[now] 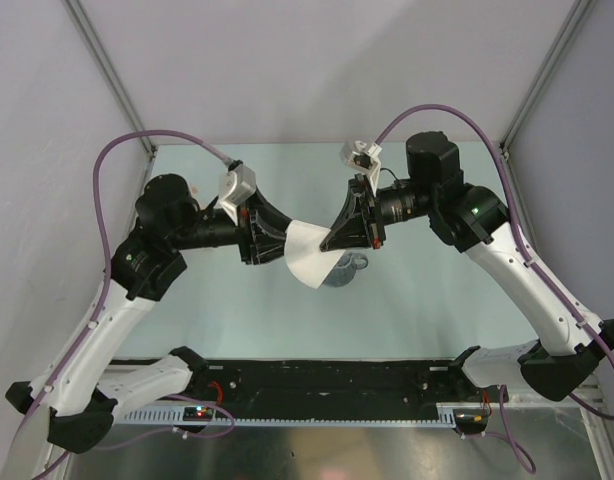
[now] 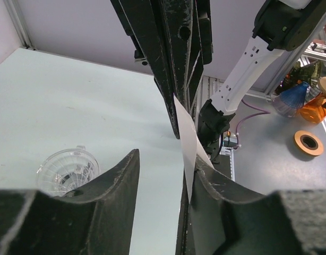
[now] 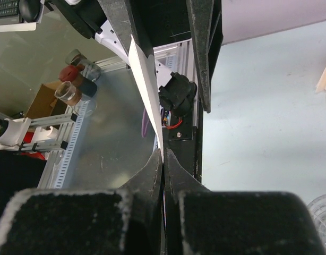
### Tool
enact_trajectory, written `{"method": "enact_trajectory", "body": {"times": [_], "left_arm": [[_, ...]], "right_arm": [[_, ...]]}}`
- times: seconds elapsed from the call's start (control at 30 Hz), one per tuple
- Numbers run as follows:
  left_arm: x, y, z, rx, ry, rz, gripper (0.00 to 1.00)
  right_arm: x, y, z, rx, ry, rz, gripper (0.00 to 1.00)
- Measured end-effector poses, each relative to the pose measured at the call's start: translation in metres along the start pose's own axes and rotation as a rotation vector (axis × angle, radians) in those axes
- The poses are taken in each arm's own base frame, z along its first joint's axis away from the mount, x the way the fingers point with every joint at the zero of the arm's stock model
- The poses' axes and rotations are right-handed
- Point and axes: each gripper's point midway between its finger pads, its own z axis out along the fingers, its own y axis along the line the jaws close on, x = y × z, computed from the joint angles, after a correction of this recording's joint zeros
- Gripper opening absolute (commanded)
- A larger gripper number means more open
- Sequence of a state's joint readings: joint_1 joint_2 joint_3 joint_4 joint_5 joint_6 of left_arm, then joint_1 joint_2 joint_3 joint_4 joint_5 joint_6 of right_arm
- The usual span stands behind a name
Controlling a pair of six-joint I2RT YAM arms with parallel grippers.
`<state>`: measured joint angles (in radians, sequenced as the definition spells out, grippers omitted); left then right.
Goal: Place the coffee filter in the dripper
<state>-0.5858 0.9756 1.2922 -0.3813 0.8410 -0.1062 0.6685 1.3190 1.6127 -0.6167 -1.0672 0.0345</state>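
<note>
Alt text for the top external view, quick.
The left gripper and right gripper meet over the table at a white coffee filter held between them; the grey dripper peeks out from under it.

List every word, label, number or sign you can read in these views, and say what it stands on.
No text can be read in any view.
The coffee filter: blank white paper.
The dripper: ribs only, no marking visible.
The jars beyond the table in the right wrist view: any labels are too blurred to read.
</note>
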Motion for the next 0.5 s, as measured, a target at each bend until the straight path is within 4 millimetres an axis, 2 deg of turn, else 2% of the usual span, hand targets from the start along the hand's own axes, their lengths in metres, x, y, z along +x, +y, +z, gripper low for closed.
{"method": "enact_trajectory", "body": {"times": [0.07,0.17,0.37,0.5], "left_arm": [[-0.001,-0.001,0.000,0.005,-0.002,0.004,0.53],[0.001,-0.001,0.004,0.019,0.002,0.002,0.56],[0.005,0.005,0.015,0.031,0.014,-0.026,0.53],[0.001,0.006,0.017,0.035,-0.001,-0.029,0.48]], "right_arm": [[-0.001,0.000,0.000,-0.004,-0.003,-0.005,0.00],[-0.004,0.001,0.000,-0.009,-0.011,-0.013,0.00],[-0.005,0.004,0.003,-0.025,-0.013,-0.031,0.00],[-0.005,0.005,0.003,-0.029,-0.012,-0.045,0.00]]}}
